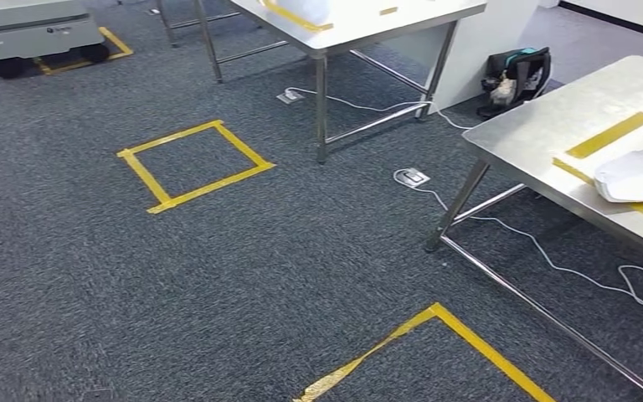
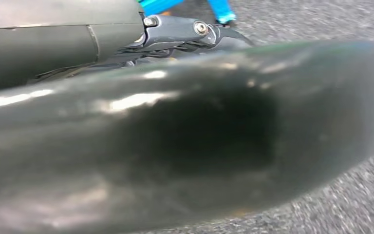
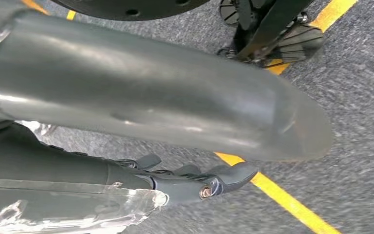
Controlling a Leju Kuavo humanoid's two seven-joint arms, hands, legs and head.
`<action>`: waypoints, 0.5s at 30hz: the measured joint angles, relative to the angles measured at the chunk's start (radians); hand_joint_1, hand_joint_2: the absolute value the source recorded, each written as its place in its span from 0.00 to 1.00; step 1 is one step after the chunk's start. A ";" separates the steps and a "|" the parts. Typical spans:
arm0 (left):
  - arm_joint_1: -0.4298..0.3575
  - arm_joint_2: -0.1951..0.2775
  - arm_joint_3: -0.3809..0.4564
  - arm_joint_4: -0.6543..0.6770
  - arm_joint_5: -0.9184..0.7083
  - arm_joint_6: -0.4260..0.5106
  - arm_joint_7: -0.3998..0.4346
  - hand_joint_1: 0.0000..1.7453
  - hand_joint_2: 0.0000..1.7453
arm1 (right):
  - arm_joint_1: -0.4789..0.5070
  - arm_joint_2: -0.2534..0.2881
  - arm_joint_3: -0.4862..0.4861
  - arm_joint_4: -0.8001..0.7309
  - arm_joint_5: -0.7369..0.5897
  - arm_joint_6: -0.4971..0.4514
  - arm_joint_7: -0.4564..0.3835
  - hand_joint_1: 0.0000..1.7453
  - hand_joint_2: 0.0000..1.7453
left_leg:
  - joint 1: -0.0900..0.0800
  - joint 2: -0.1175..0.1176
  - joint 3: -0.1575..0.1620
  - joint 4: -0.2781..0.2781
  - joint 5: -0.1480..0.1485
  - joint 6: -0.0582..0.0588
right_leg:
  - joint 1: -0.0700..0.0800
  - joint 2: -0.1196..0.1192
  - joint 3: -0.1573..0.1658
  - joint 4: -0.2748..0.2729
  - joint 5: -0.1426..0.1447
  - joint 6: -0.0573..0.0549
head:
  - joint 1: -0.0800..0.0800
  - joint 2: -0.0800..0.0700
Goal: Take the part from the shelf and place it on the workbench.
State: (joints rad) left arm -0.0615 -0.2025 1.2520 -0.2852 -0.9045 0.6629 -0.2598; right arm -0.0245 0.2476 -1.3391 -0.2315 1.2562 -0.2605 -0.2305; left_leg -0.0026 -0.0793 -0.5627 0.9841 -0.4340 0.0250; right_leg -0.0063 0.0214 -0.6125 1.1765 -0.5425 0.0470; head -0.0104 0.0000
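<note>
Counting from the head view: two steel-topped tables, the near-right workbench (image 1: 536,126) and a far table (image 1: 368,25), and three yellow tape squares on the grey carpet (image 1: 218,276), with white cables (image 1: 552,264) trailing under the workbench. One white bagged part (image 1: 640,172) lies on the workbench inside a yellow tape outline, cut off at the right edge. The right hand (image 3: 185,183) is open and empty, with crinkled clear plastic wrap (image 3: 63,209) on its own finger; the left hand (image 2: 175,34) is largely hidden behind its blurred thumb, so its grip cannot be judged.

I count two steel counters (image 1: 552,126) (image 1: 360,25), three yellow tape squares on the floor (image 1: 194,164) (image 1: 435,343) (image 1: 84,54), two floor sockets (image 1: 412,177) (image 1: 290,96), and one dark bag (image 1: 515,77).
</note>
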 joint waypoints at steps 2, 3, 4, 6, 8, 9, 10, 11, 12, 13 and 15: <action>-0.002 0.000 0.000 0.001 0.000 0.000 0.000 0.00 0.00 | -0.001 0.000 0.000 0.000 0.000 0.000 0.000 0.00 0.00 | -0.001 -0.026 -0.001 0.003 0.000 -0.005 | -0.004 0.056 0.055 -0.128 0.051 -0.007 | -0.001 0.000; -0.002 0.000 0.000 0.001 0.000 0.000 0.000 0.00 0.00 | 0.000 0.000 -0.001 0.000 0.000 0.000 0.000 0.00 0.00 | -0.001 -0.037 -0.004 0.004 0.000 -0.009 | -0.005 0.077 0.069 -0.159 0.057 -0.009 | -0.001 0.000; -0.002 0.000 0.000 0.002 0.000 0.000 0.000 0.00 0.00 | -0.001 0.000 -0.001 0.000 0.000 0.000 0.000 0.00 0.00 | 0.001 -0.049 -0.008 0.004 0.002 -0.016 | -0.004 0.082 0.075 -0.169 0.055 -0.011 | -0.001 0.000; 0.001 0.001 0.000 0.003 0.000 0.000 0.000 0.00 0.00 | -0.001 0.001 -0.001 0.000 0.000 0.000 0.000 0.00 0.00 | 0.006 -0.059 -0.015 0.005 0.005 -0.029 | -0.003 0.057 0.081 -0.174 0.060 -0.020 | -0.001 0.000; 0.002 0.002 0.000 0.004 0.000 0.000 -0.001 0.00 0.00 | -0.001 0.001 -0.001 0.000 0.000 0.000 -0.001 0.00 0.00 | 0.004 -0.011 -0.037 0.046 -0.022 -0.040 | -0.004 0.029 0.087 -0.182 0.065 -0.031 | -0.006 0.000; 0.001 0.002 0.000 0.004 0.001 0.000 -0.001 0.00 0.00 | 0.000 0.002 -0.001 0.000 0.000 0.000 -0.001 0.00 0.00 | 0.003 0.024 -0.061 0.095 -0.052 -0.044 | -0.005 0.013 0.089 -0.184 0.066 -0.035 | -0.009 0.000; -0.002 0.002 0.000 0.004 0.001 0.000 -0.001 0.00 0.00 | 0.001 0.002 -0.001 0.000 0.000 0.001 -0.001 0.00 0.00 | 0.004 0.049 -0.094 0.161 -0.086 -0.049 | -0.004 -0.004 0.089 -0.185 0.065 -0.038 | -0.011 0.000; -0.003 0.002 0.000 0.005 0.002 -0.001 -0.002 0.00 0.00 | 0.003 0.002 -0.001 0.000 0.001 0.002 -0.001 0.00 0.00 | 0.006 0.060 -0.127 0.227 -0.115 -0.054 | -0.004 -0.021 0.089 -0.185 0.064 -0.039 | -0.012 0.000; -0.003 0.002 0.000 0.005 0.002 -0.003 -0.003 0.00 0.00 | 0.003 0.002 -0.001 0.000 0.002 0.004 -0.001 0.00 0.00 | 0.009 0.065 -0.150 0.272 -0.127 -0.058 | -0.004 -0.038 0.089 -0.185 0.062 -0.039 | -0.012 0.000; -0.002 0.002 0.000 0.006 0.003 -0.005 -0.005 0.00 0.00 | 0.003 0.002 -0.001 0.000 0.003 0.006 -0.002 0.00 0.00 | 0.012 0.067 -0.156 0.285 -0.121 -0.061 | -0.005 -0.054 0.090 -0.185 0.061 -0.037 | -0.012 0.000; 0.001 0.002 0.000 0.006 0.003 -0.009 -0.006 0.00 0.00 | 0.002 0.002 -0.001 0.000 0.005 0.011 -0.003 0.00 0.00 | 0.018 0.083 -0.109 0.202 -0.063 -0.066 | -0.007 -0.080 0.095 -0.185 0.056 -0.031 | -0.012 0.000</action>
State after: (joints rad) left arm -0.0607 -0.2005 1.2524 -0.2792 -0.9010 0.6539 -0.2661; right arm -0.0226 0.2491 -1.3401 -0.2316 1.2616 -0.2495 -0.2336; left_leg 0.0153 0.0034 -0.6720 1.1859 -0.4972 -0.0409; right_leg -0.0131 -0.0585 -0.5175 0.9918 -0.4861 0.0157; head -0.0223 0.0000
